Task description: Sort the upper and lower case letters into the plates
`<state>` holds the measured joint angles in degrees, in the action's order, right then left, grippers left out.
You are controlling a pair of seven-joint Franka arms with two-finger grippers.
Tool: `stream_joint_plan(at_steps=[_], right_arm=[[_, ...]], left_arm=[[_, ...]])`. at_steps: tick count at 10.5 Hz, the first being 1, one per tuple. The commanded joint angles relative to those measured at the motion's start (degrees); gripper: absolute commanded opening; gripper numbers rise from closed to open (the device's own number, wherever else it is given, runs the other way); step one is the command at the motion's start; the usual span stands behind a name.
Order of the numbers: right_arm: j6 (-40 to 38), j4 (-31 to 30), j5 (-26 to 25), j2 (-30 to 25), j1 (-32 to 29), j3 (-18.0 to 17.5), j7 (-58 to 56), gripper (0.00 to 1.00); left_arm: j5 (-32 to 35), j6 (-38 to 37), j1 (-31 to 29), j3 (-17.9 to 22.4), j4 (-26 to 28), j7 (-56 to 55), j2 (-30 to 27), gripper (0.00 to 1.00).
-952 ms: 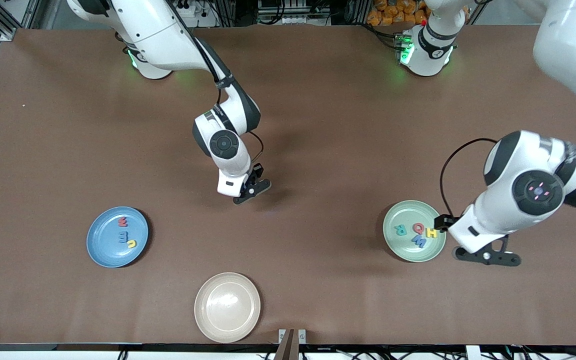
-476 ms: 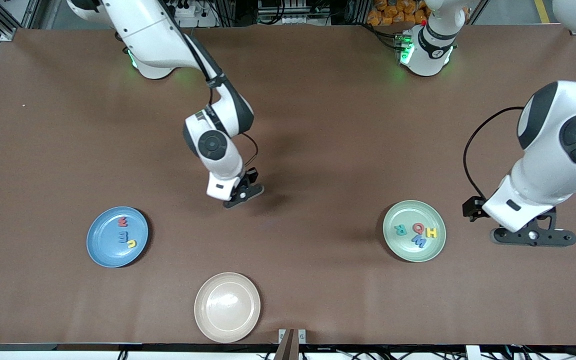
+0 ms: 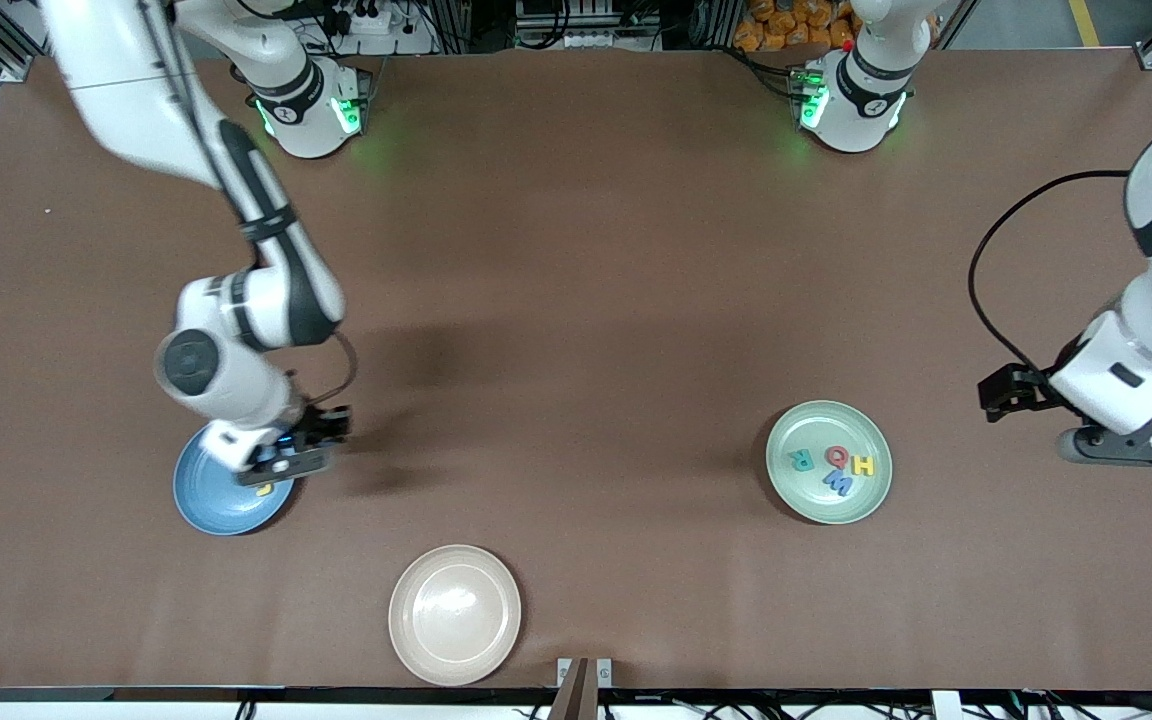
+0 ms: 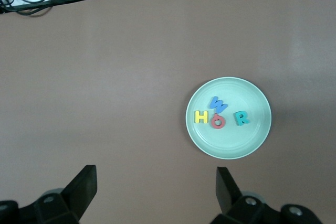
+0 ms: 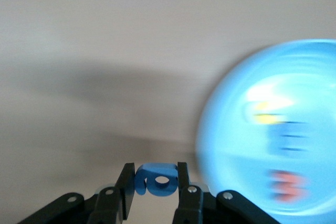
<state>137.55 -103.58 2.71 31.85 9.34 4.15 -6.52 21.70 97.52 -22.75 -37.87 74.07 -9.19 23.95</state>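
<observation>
My right gripper (image 3: pixel 281 465) hangs over the rim of the blue plate (image 3: pixel 211 500), on the side toward the table's middle. It is shut on a small blue foam letter (image 5: pixel 157 181), pinched between both fingers. In the right wrist view the blue plate (image 5: pixel 315 103) holds blurred yellow, blue and red letters (image 5: pixel 286 184). The mint green plate (image 3: pixel 816 500) carries a teal R (image 3: pixel 800 459), red Q (image 3: pixel 837 457), yellow H (image 3: pixel 863 465) and blue W (image 3: pixel 839 483). My left gripper (image 3: pixel 1131 447) is open over bare table beside that plate (image 4: pixel 231 150), toward the left arm's end, with nothing between its fingers (image 4: pixel 86 177).
An empty beige plate (image 3: pixel 454 614) lies near the table's edge closest to the front camera, between the two other plates. A small metal bracket (image 3: pixel 584 672) sticks up at that edge.
The right arm swung from the table's middle to the blue plate, carrying the blue letter. The left arm drew away from the mint plate toward its end of the table.
</observation>
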Motion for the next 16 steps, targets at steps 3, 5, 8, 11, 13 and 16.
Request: stream_joint_plan(at_steps=[3,5,8,11,13,16], right_arm=[[3.4,5.8,-3.7,5.0,-14.1,-1.4,-2.6,0.95],[2.7,4.4,-3.7,2.7,-14.2,-1.5,-2.6,1.0],[-0.8,1.4,-3.7,-4.6,-13.0,-1.9,-3.0,1.0],[-11.0,-0.4,-3.7,-14.1,-11.8,-1.9,-4.3,1.0],[-11.2,-6.3,-3.7,-22.0,-8.7,-1.4,-3.7,1.0],[-18.0,-6.1,-3.8,-27.7,-6.9,-1.3,-2.2,1.0]], left_arm=[[-12.7,-1.2,8.8,17.1,2.6,7.8,-7.9,1.0],[-14.0,-3.1,12.5,22.2,3.2,10.4,-10.0,1.0],[-14.9,-2.9,16.9,28.2,7.4,11.6,-13.7,1.0],[-22.0,-2.7,22.6,39.1,10.1,19.4,-15.8,1.0],[-22.0,-2.5,22.6,39.2,11.3,19.4,-17.1,1.0],[-21.9,-2.9,22.4,39.3,13.2,19.4,-19.5,1.0]])
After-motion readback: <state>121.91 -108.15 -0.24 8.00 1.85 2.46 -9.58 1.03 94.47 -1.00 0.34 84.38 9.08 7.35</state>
